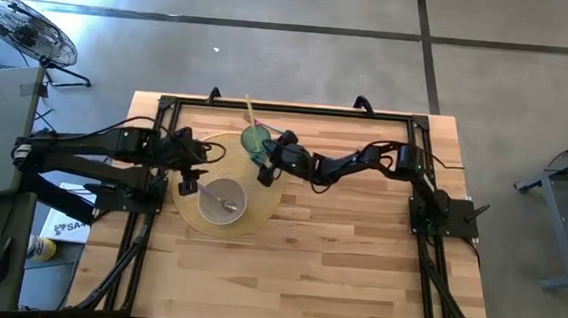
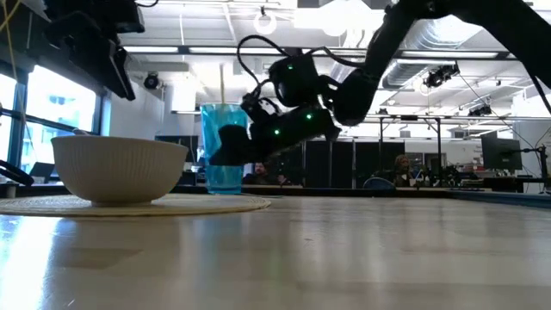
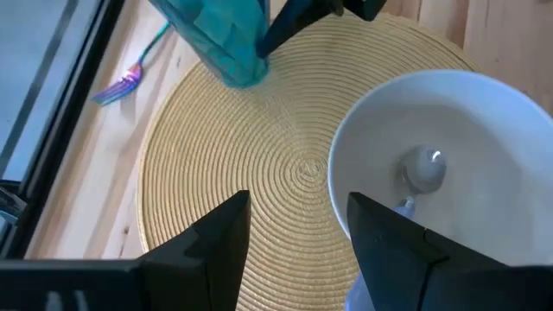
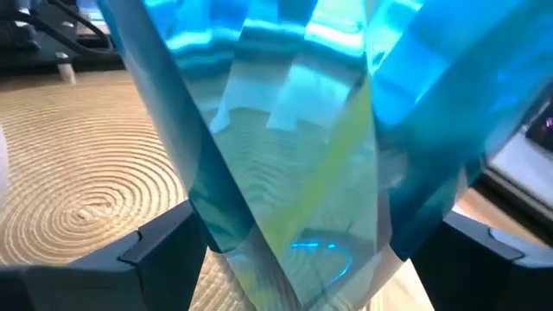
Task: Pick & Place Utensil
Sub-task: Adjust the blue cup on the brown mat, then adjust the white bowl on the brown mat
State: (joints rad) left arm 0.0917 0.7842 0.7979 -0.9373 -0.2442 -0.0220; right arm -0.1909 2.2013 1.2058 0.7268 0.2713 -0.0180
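We see the right gripper (image 1: 267, 165) at upper centre, fingers spread around the blue cup (image 1: 256, 143) holding a yellow straw, apparently steadying it; left gripper (image 3: 298, 229) hovers half-open, empty.

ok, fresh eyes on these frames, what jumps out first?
The translucent blue cup with a yellow straw, standing at the round woven placemat's far edge, with the right gripper around it. Next, the white bowl on the mat with a spoon inside, the left gripper hovering open above.
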